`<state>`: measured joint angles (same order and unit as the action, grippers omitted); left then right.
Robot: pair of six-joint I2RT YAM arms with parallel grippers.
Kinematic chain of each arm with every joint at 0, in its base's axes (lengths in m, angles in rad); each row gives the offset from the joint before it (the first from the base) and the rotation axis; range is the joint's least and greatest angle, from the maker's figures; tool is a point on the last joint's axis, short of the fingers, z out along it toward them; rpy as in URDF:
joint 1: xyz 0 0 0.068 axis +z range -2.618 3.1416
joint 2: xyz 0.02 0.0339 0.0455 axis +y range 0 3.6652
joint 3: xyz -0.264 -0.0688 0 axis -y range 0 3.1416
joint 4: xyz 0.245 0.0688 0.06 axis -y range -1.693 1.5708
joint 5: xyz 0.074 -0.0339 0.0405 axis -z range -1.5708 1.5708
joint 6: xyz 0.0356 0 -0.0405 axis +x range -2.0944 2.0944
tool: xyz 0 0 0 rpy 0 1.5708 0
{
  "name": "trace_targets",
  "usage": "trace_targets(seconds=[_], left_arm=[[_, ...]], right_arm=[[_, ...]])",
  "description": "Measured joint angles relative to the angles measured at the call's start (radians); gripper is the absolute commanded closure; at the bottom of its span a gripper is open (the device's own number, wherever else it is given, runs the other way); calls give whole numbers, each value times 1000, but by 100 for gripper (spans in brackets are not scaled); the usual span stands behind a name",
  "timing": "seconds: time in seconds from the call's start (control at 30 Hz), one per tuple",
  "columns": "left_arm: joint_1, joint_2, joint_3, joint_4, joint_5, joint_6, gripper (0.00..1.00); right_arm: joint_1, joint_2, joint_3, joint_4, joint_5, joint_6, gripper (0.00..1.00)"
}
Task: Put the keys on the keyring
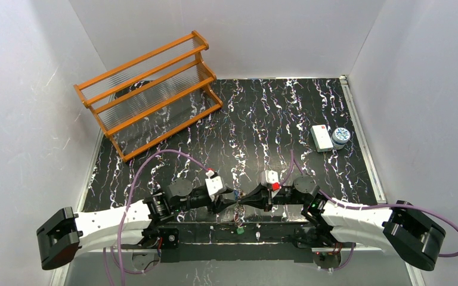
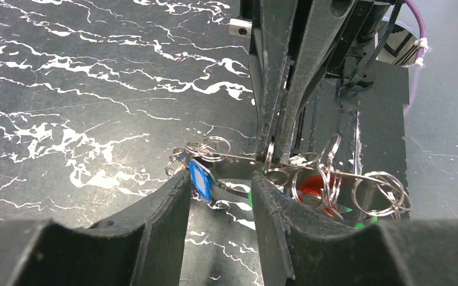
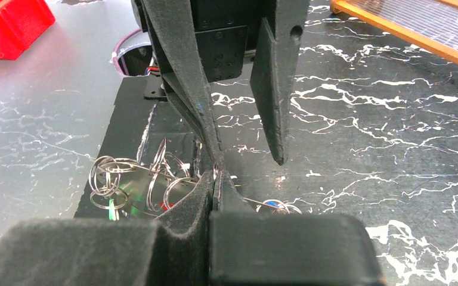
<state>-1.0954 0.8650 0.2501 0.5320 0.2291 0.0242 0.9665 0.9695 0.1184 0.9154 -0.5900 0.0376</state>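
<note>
1. Pinch work falls to the right gripper [image 3: 214,177]. Its fingers are pressed together, apparently on the thin wire of the keyring [image 2: 238,158], though the tips hide the contact itself. Holding the loop fixed would stop it swinging in the air while a key is fed on.
2. The left gripper [image 2: 219,180] faces it tip to tip, with its fingers spread. The blue key [image 2: 201,180] sits in the gap, lying against one finger and not clamped. That placing suits closing on the tag as the next move.
3. The keyring is held up over the near middle of the table, between the two grippers. The other keys [image 2: 315,186], with red and green tags among them, bunch with their split rings [image 2: 381,192] on the far side of the right gripper's pinch, as the left wrist view shows it.
4. Judgement: the blue key is the one being worked, close to one end of the loop. Whether it is already threaded I cannot tell. The tangled rings beside the pinch could snag if the loop is tugged.
</note>
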Motion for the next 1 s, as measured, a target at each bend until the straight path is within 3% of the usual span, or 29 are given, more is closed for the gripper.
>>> trace_targets(seconds=[0.13, 1.0], left_arm=[[-2, -39, 0, -42, -10, 2, 68], [-2, 51, -29, 111, 85, -17, 68]], right_arm=[[0, -2, 0, 0, 14, -4, 99], [0, -2, 0, 0, 18, -7, 99]])
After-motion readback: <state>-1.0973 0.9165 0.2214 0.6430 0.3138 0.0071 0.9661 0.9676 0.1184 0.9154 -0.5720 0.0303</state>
